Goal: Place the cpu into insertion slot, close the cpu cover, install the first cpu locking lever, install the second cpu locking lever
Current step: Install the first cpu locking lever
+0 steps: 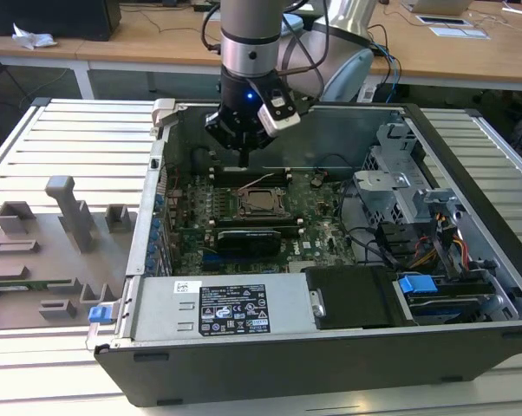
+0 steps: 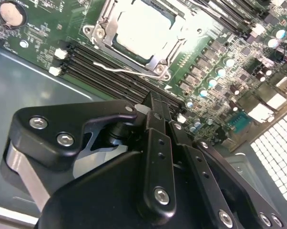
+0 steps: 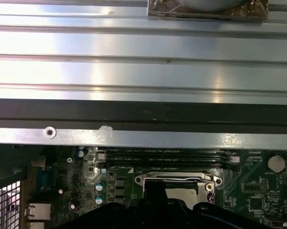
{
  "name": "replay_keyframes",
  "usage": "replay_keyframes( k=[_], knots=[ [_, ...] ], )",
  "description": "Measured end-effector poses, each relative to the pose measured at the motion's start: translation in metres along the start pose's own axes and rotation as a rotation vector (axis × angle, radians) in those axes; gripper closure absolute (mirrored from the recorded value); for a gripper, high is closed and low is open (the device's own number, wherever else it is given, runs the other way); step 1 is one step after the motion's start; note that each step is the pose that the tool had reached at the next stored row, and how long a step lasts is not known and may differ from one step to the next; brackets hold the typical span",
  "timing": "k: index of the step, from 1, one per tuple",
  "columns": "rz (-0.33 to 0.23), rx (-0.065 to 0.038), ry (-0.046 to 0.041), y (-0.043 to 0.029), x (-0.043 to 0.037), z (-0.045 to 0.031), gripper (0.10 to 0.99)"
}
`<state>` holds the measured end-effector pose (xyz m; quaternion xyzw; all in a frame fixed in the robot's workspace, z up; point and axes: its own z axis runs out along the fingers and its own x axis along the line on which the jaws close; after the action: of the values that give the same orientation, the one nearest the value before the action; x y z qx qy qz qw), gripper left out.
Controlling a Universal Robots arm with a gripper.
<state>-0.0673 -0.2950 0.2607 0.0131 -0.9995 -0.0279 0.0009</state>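
While the gripper (image 1: 244,159) hangs with its fingers pressed together and nothing between them, the work lies low inside the open computer case (image 1: 330,364). Starting from the exterior view's left, a grey fixture tray (image 1: 109,260) sits outside the case, well apart from the insertion slot (image 2: 158,71). Next, the gripper's tip is above the memory slots (image 2: 100,71), just beside the insertion slot. The cpu (image 2: 143,31) lies in the insertion slot with its silvery top up, and the cpu cover (image 2: 104,19) is folded down around it. A drive cage (image 1: 391,178) and loose cables (image 1: 434,251) stand to the exterior view's right of the insertion slot. A thin wire locking lever (image 2: 117,68) runs along the side of the insertion slot that faces the memory slots. I cannot tell whether it is hooked down, and in the exterior view it seems to rise a little. The likeliest slip, as I judge it, is the closed tip meeting the memory slots or the small capacitors near the insertion slot instead of the wire, because the lever is thin and close to both. A springy lever could also skid off a narrow fingertip and snap upward. If the cover is not fully seated over the cpu, forcing the lever would load the insertion slot unevenly.
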Motion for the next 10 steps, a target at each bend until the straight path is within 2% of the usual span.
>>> replay_keyframes(
  k=[4,10],
  knots=[
    [0.006,0.000,-0.0002,-0.0001,-0.0036,0.0008,0.980],
    [0.058,0.000,-0.0031,-0.0002,-0.0040,0.0020,0.980]
  ],
)
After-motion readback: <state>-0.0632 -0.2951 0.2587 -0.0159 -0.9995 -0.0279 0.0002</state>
